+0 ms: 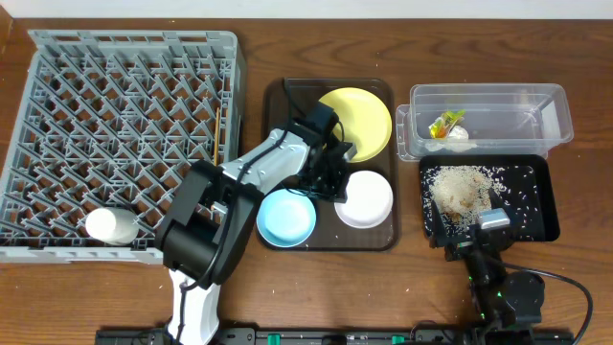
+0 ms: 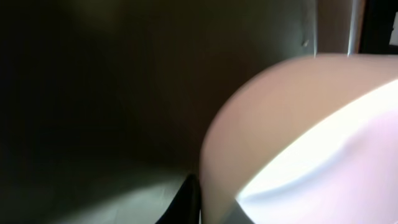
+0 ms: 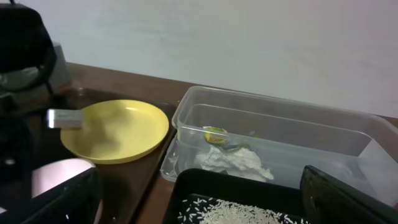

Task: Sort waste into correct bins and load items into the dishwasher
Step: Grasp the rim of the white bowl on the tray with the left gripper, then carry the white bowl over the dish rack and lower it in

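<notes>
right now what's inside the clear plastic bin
A crumpled white napkin and a small yellow-green scrap lie at one end of the clear bin; the rest looks bare. Anything under the napkin is hidden.

No legible txt, labels, brand marks or nos. in any view. Wrapper (image 1: pixel 445 125) in clear bin (image 1: pixel 560 115) is multicoloured, but any print is too small to read. Left wrist view is blurred, nothing readable there.

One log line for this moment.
left gripper at white bowl rim, grip unclear | right gripper open, by rice tray | rack: one cup
</notes>
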